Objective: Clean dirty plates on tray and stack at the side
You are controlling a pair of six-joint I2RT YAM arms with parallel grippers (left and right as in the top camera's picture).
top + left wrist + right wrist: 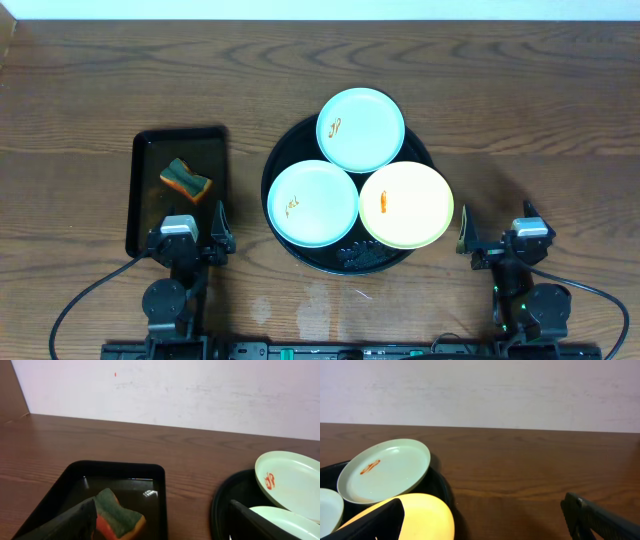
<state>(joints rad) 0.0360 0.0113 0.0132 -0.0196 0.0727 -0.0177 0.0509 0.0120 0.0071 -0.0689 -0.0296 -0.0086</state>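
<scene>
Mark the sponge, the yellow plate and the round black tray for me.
sponge (185,181): overhead view, centre of its top face.
yellow plate (410,208): overhead view, middle of its inner face.
round black tray (295,145): overhead view, bare black patch at its upper left, clear of the plates.

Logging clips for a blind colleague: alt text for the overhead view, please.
Three orange-smeared plates, two mint-green and one yellow, sit on a round black tray. A sponge lies in a smaller rectangular tray at left; the left gripper and right gripper sit open and empty at the near edge.
</scene>
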